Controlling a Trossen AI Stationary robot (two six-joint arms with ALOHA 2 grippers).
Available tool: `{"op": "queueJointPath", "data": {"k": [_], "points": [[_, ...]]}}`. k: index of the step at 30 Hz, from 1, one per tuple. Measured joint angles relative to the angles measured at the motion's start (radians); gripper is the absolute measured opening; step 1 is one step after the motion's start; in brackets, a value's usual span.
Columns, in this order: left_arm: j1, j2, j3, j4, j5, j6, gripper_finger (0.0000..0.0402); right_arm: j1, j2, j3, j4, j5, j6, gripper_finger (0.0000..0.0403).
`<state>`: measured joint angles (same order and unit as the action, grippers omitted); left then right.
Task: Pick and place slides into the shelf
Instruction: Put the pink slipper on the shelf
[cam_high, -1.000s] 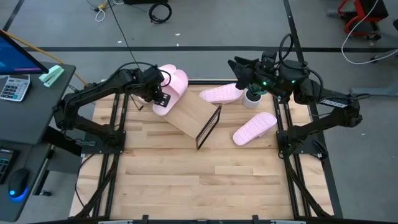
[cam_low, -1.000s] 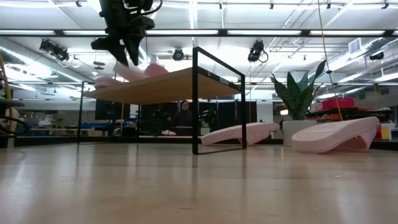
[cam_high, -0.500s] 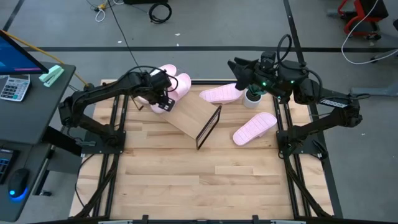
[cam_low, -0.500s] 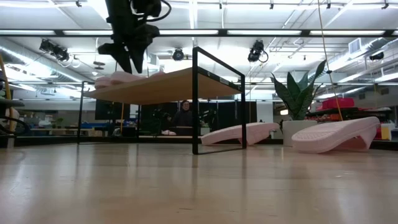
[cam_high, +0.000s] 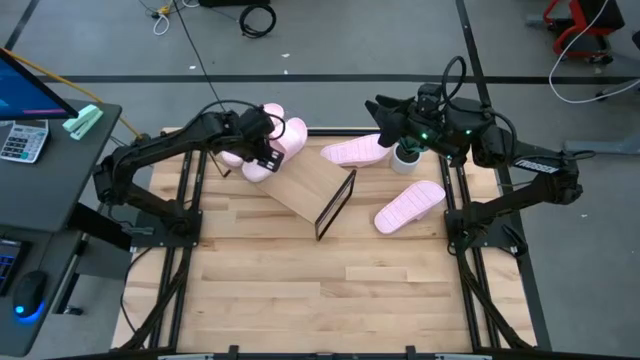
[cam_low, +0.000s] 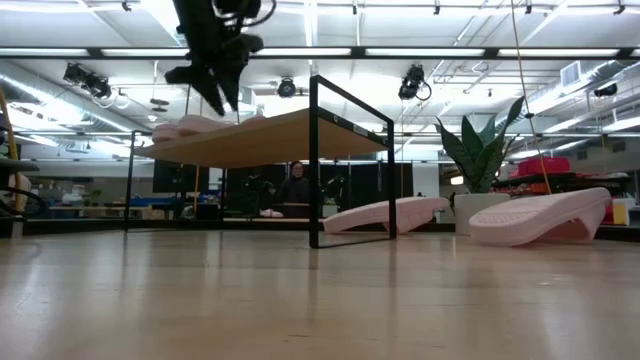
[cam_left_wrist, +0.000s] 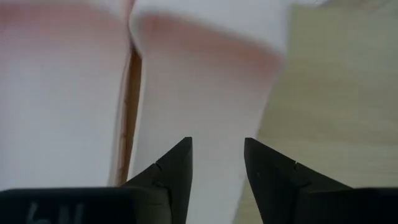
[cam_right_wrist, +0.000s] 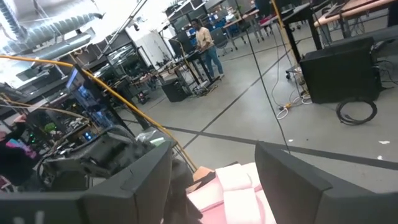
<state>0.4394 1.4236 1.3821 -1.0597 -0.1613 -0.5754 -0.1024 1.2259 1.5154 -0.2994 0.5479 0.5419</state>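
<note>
The shelf (cam_high: 305, 185) stands slantwise on the table, plank top (cam_low: 270, 138) on black wire end frames. Two pink slides (cam_high: 282, 133) lie side by side, soles down, on the plank's far-left end (cam_low: 195, 125). My left gripper (cam_high: 260, 152) hovers just over them, open; its wrist view looks down on the nearer slide (cam_left_wrist: 199, 93) between the fingers. A third slide (cam_high: 355, 150) lies on the table past the shelf's right end, and a fourth (cam_high: 410, 204) to its right. My right gripper (cam_high: 380, 108) waits open, raised at the far edge.
A small potted plant (cam_high: 405, 155) stands between the third and fourth slides, under the right arm; its leaves show in the low view (cam_low: 480, 150). The table's near half (cam_high: 320, 290) lies bare. A desk with a keyboard and calculator (cam_high: 25, 140) stands left of the table.
The slide that hung tilted in my left gripper has come down flat onto the plank beside the other slide. The left gripper has let go of it and shifted a little toward the table's right.
</note>
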Motion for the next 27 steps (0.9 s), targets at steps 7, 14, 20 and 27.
{"op": "queueJointPath", "data": {"k": [7,14,20,27], "points": [[0.008,-0.036,0.14,0.002,0.001,0.017,0.0134,0.0,-0.012,0.0,-0.025,-0.012,0.0,0.0236],[-0.039,-0.093,0.222,0.02,0.006,-0.019,0.0135,0.004,-0.049,0.0,-0.24,-0.018,0.07,0.0236],[-0.15,-0.108,0.22,0.019,-0.006,-0.063,0.0127,0.049,-0.063,0.0,-0.455,-0.027,0.148,0.0236],[-0.353,-0.111,0.22,0.048,-0.13,-0.121,0.0111,0.105,-0.076,0.0,-0.686,-0.023,0.288,0.0236]]}}
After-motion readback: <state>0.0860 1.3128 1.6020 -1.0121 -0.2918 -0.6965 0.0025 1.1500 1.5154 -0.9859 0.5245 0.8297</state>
